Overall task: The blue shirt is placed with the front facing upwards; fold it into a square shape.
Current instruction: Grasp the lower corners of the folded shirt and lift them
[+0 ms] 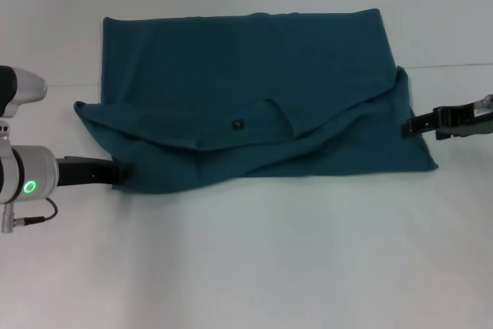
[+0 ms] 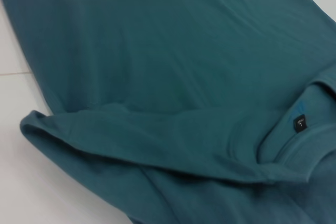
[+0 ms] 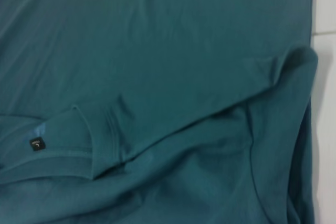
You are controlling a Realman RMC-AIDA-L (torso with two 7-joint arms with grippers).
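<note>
The blue shirt (image 1: pixel 246 67) lies spread across the far half of the white table, with no chest lettering showing. Its neck edge is folded over and lies in loose creases along the near side. The round collar with a small dark label (image 1: pixel 239 123) sits near the middle. My left gripper (image 1: pixel 119 172) touches the shirt's near-left edge, low over the table. My right gripper (image 1: pixel 410 125) touches its right edge. The left wrist view shows the shirt (image 2: pixel 157 51) and label (image 2: pixel 299 124). The right wrist view shows the shirt (image 3: pixel 157 51) and label (image 3: pixel 35 144).
A bare white table (image 1: pixel 254 267) stretches in front of the shirt. A faint seam (image 1: pixel 454 65) runs across the tabletop behind the grippers. Nothing else lies on it.
</note>
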